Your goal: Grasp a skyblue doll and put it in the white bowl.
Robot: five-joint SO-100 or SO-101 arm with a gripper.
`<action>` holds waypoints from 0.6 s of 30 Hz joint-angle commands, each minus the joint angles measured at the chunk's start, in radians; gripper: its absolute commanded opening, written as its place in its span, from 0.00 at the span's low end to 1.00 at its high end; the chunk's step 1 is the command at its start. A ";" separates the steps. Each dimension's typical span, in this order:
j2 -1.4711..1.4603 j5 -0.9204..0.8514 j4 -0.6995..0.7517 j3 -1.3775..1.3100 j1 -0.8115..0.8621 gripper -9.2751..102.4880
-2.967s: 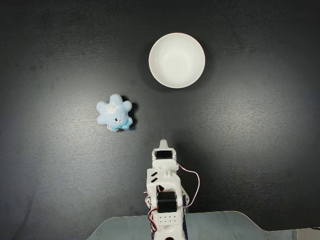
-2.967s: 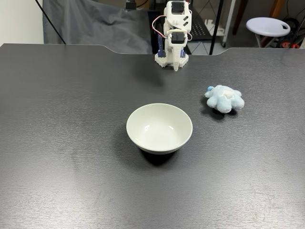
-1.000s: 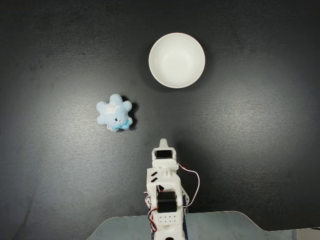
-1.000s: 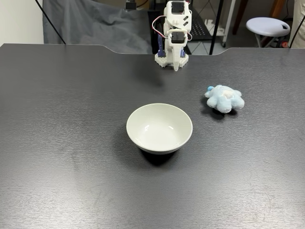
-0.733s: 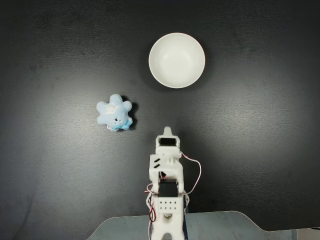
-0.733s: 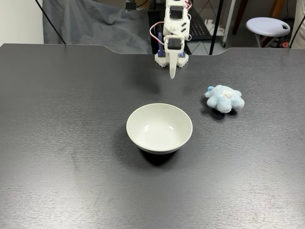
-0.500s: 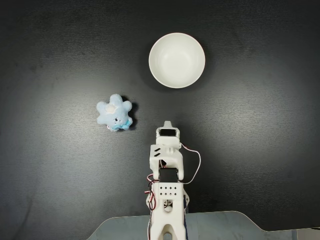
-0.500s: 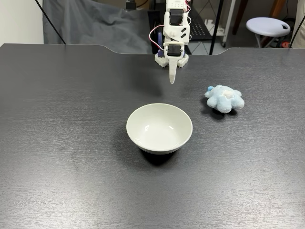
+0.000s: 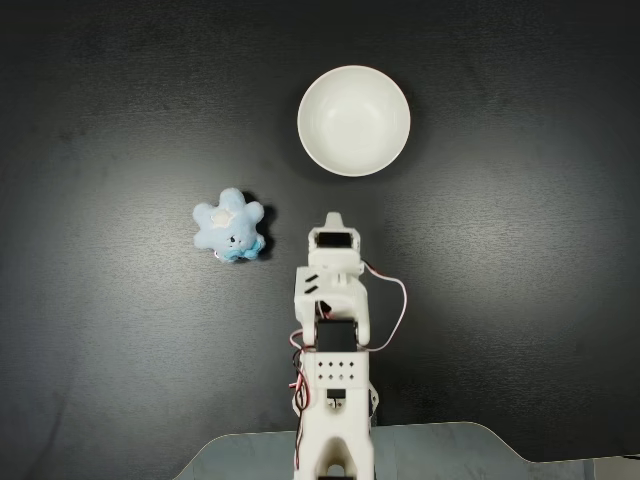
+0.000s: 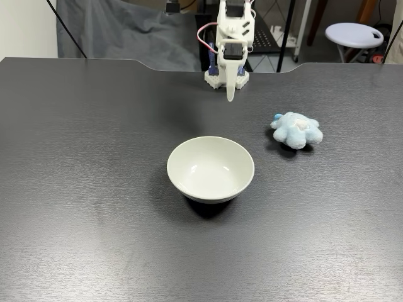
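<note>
Doll point(image 9: 230, 226) first: I see the pale blue plush lying on the dark table point(image 9: 520, 300), left of the arm point(image 9: 332, 340) in the top-down fixed view and well apart from the bowl point(image 9: 354, 120). From the front fixed view the doll point(image 10: 296, 130) sits right of the bowl point(image 10: 211, 168) and a little farther back. Its face is small but I can make it out from above, near the doll's lower edge. The bowl holds nothing. My gripper point(image 10: 230, 94) hangs above the table between the arm's base and the bowl, touching neither thing. Its fingers read as one pale spike with no gap I can see, so I take them as pressed together with nothing between them. From above, the gripper point(image 9: 333, 218) is mostly hidden under the wrist motor.
</note>
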 commanded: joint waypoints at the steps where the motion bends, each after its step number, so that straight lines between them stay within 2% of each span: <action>1: -0.183 -0.005 0.347 -0.439 -0.002 0.10; 4: -0.229 -0.009 0.606 -0.581 -0.017 0.10; 7: -0.233 -0.055 0.746 -0.658 -0.025 0.10; 14: -0.235 -0.612 0.785 -0.672 -0.209 0.10; 18: -0.267 -0.795 0.773 -0.666 -0.327 0.11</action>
